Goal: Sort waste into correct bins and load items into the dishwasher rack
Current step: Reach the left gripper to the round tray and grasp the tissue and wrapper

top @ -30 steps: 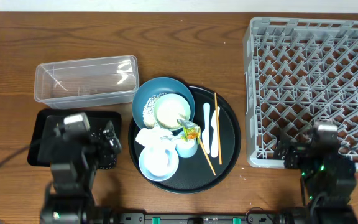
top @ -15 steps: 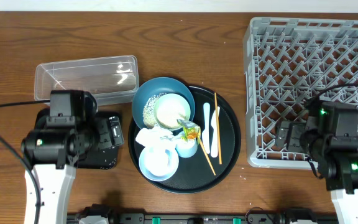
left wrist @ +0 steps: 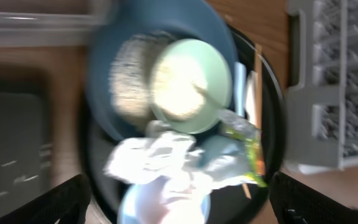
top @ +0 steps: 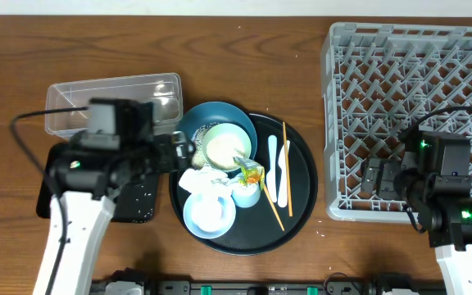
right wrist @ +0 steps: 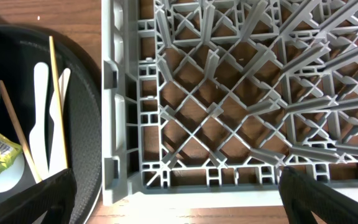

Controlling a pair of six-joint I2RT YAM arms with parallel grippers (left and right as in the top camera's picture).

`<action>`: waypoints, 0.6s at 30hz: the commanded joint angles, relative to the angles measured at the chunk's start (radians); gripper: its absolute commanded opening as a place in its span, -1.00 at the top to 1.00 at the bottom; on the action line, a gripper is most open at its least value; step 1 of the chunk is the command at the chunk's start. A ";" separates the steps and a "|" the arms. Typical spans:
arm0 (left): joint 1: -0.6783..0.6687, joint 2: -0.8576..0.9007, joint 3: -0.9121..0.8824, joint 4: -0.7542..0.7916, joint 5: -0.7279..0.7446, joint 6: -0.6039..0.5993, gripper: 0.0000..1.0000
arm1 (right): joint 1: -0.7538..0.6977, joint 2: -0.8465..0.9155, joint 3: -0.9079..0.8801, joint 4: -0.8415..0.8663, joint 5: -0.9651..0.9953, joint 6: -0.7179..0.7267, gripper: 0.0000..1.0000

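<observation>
On the round black tray, the large dark blue bowl (top: 188,131) holds white grains (left wrist: 129,81) and the pale green bowl (top: 226,146). In front of them lie a crumpled white napkin (top: 199,179), a yellow-green wrapper (top: 252,174), a white cup (top: 248,195) and a light blue bowl (top: 210,211). The white spoon (top: 283,172) and chopsticks (top: 286,164) lie to the right. My left gripper (top: 180,152) hovers open over the blue bowl's left edge, its blurred wrist view looking down on the napkin (left wrist: 157,158). My right gripper (top: 375,176) stands open over the front left corner of the grey dishwasher rack (top: 416,106).
The clear plastic tub (top: 113,102) stands at the back left. In front of it lies the flat black tray (top: 138,201), partly under my left arm. The round black tray (top: 297,205) nearly reaches the rack's left wall (right wrist: 114,93). Brown wooden tabletop lies all round.
My left arm has swung right and back, from over the flat black tray to the dark blue bowl's left edge. My right arm turned earlier and has held still since.
</observation>
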 commanded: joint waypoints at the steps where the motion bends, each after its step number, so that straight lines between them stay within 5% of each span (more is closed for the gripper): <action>1: -0.095 0.073 0.018 0.023 0.038 -0.050 -0.84 | 0.012 -0.003 0.021 -0.001 -0.004 0.016 -0.99; 8: -0.288 0.252 0.018 0.090 0.031 -0.050 -0.75 | 0.012 -0.003 0.021 -0.001 -0.004 0.015 -0.99; 18: -0.436 0.365 0.018 0.171 -0.233 -0.049 -0.64 | 0.012 -0.003 0.021 -0.005 -0.004 0.015 -0.99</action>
